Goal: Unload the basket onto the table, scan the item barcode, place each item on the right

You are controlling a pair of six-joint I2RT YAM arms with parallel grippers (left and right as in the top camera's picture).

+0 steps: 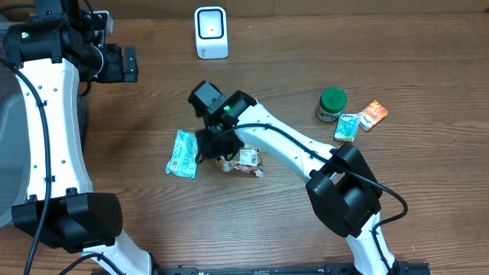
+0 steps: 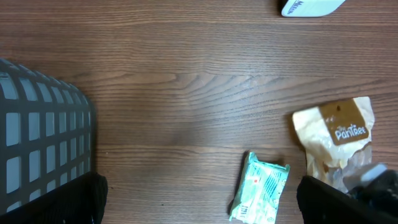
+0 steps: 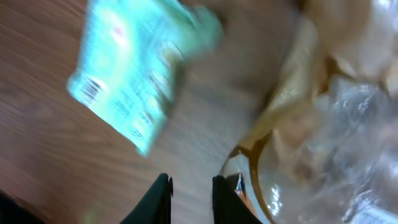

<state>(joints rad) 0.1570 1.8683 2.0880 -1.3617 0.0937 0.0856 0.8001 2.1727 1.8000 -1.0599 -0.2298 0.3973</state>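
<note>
A white box-shaped barcode scanner [image 1: 210,32] stands at the far edge of the brown wooden table [image 1: 153,114], near its middle. The right gripper [image 3: 191,196] is low over the table centre, well short of the scanner. Its two dark fingers [image 3: 163,199] are slightly apart with only bare wood between them, so it pinches nothing. Just to its left a flat teal foil packet [image 1: 182,153] lies on the wood, a barcode showing near one end in the blurred right wrist view. Just to its right lies a crumpled beige-and-clear snack bag [image 1: 246,160] with a brown label, its edge right beside one finger; whether they touch is unclear. The left gripper [image 1: 131,65] hangs over the far left of the table with its fingers spread wide and empty, beside a grey slotted plastic basket [image 2: 37,143]. On the right side sit a green-lidded jar [image 1: 331,105], a small teal sachet [image 1: 347,126] and an orange sachet [image 1: 373,114], close together.
</note>
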